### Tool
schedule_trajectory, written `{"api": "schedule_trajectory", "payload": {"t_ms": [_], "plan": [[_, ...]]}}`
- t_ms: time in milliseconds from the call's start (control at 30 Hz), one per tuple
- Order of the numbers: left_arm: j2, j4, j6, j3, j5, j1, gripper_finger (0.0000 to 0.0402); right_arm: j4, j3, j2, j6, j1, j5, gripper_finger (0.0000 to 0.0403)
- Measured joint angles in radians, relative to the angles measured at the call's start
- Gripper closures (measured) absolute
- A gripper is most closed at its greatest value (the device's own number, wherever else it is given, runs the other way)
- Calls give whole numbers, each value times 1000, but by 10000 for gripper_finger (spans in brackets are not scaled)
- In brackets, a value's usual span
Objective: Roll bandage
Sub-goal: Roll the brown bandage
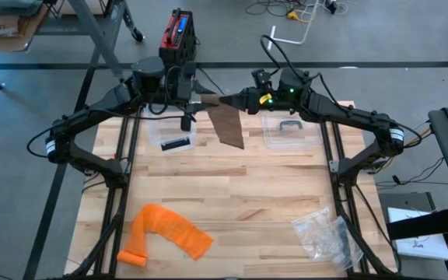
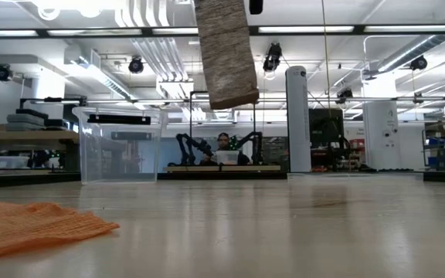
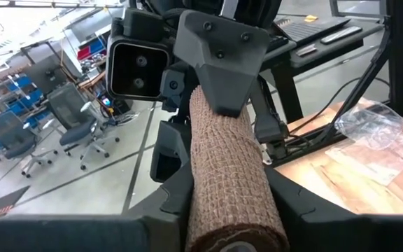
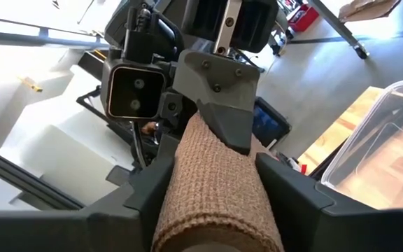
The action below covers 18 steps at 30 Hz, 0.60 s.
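A brown bandage roll hangs high over the table's far middle, between my two grippers, which face each other. Its loose tail hangs down from the roll, and its lower end stays clear of the table. My left gripper comes from the left and is shut on one end of the roll. My right gripper comes from the right and is closing on the other end. In each wrist view the roll runs away from my own fingers to the opposite gripper. My left gripper pinches the roll's left end between its two fingers, one on either side. The fingers point level, from the table's left, along the roll. The roll is lifted clear, about level, with its tail hanging slack. My right gripper is closing on the roll's right end with its two fingers, one on either side. They come level from the table's right and lie along the roll. The roll stays lifted clear between the two grippers.
A clear plastic box and its flat lid lie on the table below the grippers. An orange bandage lies near the front left, and a clear plastic bag near the front right. The table's middle is bare wood.
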Motion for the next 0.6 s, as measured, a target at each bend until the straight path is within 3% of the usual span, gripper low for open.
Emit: {"api": "schedule_trajectory", "payload": {"t_ms": [233,600], "plan": [[0,-2,-97,-1,-7,-1,268,-12,0,0,-63,0,10,254],[-20,-97,-366,4,-10,-1,166,-24,0,0,-246,-5,0,272]]}}
